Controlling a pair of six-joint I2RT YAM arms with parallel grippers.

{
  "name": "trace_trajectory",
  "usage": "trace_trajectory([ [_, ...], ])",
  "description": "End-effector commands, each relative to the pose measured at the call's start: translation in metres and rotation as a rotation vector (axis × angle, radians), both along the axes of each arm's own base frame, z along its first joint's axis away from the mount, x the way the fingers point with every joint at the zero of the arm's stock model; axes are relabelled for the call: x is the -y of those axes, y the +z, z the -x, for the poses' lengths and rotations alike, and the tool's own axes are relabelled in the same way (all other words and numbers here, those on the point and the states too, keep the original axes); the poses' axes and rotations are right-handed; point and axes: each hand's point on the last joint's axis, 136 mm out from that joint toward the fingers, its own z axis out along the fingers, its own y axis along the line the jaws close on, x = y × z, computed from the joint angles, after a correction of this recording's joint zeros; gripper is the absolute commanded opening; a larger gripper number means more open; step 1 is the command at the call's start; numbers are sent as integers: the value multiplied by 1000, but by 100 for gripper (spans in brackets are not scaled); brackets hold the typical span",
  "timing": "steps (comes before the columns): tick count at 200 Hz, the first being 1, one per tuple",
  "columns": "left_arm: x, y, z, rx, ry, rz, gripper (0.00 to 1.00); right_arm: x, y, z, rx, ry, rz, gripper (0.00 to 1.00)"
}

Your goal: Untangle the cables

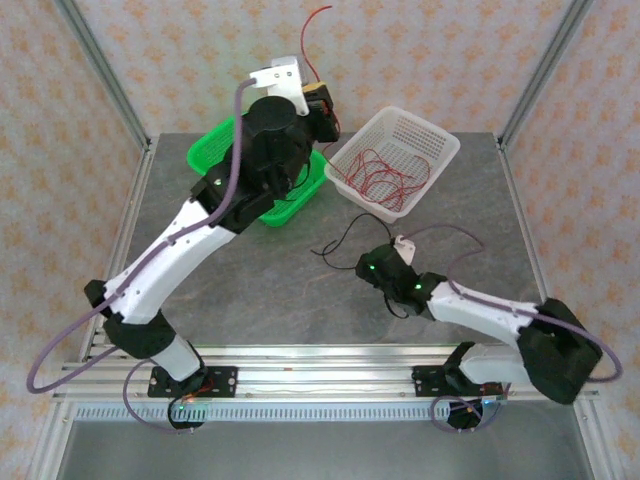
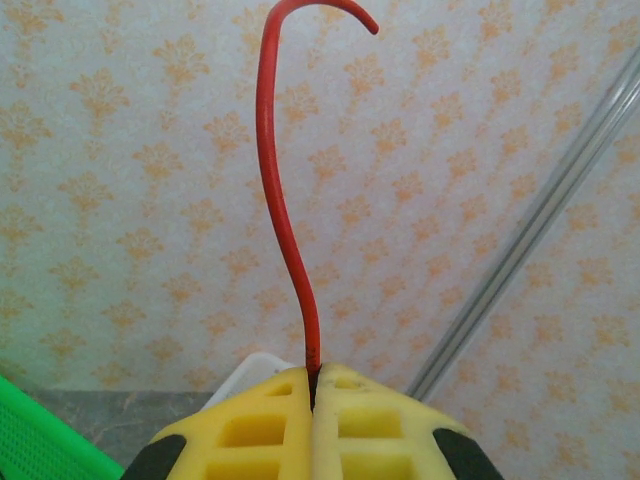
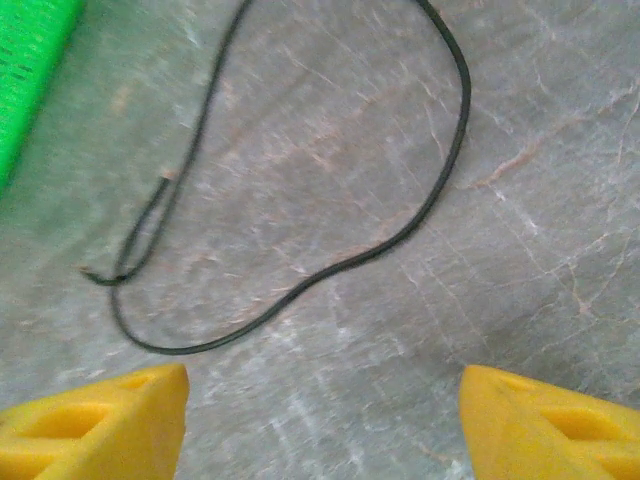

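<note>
- Gripping a thin red wire (image 2: 275, 200), the left gripper (image 2: 313, 385) has its yellow fingers (image 2: 255, 430) pressed together, the wire pinched in the seam between the tips.
- From the pinch, the red wire rises in a slow S and hooks over at its free end, seen against the patterned wall.
- Top camera: left gripper (image 1: 320, 105) is raised at the far edge of the table, between the two baskets; the red wire (image 1: 318, 30) stands up above it.
- Green plastic mesh basket (image 1: 215, 150) sits far left, mostly under the left arm. I can't make out what it holds.
- White plastic mesh basket (image 1: 425, 128) sits far right of centre, tilted corner-on. A loose heap of thin red wires (image 1: 385, 175) lies inside.
- Thin black wire (image 3: 385, 243) lies alone on the grey marbled tabletop (image 1: 280, 290), in one open loop, its two ends crossing near the green basket's edge (image 3: 30, 70).
- Right gripper (image 3: 320, 400) is low over the table, fingers (image 3: 110, 425) spread wide and holding nothing; the black wire lies ahead of the tips.
- Top camera: right gripper (image 1: 368, 265) is near mid-table, the black wire (image 1: 340, 235) just beyond it; contact with the table looks unlikely, but the angle is poor.
</note>
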Motion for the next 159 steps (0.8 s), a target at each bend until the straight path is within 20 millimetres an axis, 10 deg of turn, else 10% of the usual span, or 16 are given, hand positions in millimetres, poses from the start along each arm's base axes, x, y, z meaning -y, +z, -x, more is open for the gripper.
trace_trajectory([
  [1,0,14,-17,84,45,50,0,7,6,16,-11,30,-5,72],
  [64,42,-29,-86,171,116,33,0,25,32,31,38,8,-63,73],
  [159,109,-221,-207,-18,137,-168,0,39,27,43,33,-18,-73,73],
])
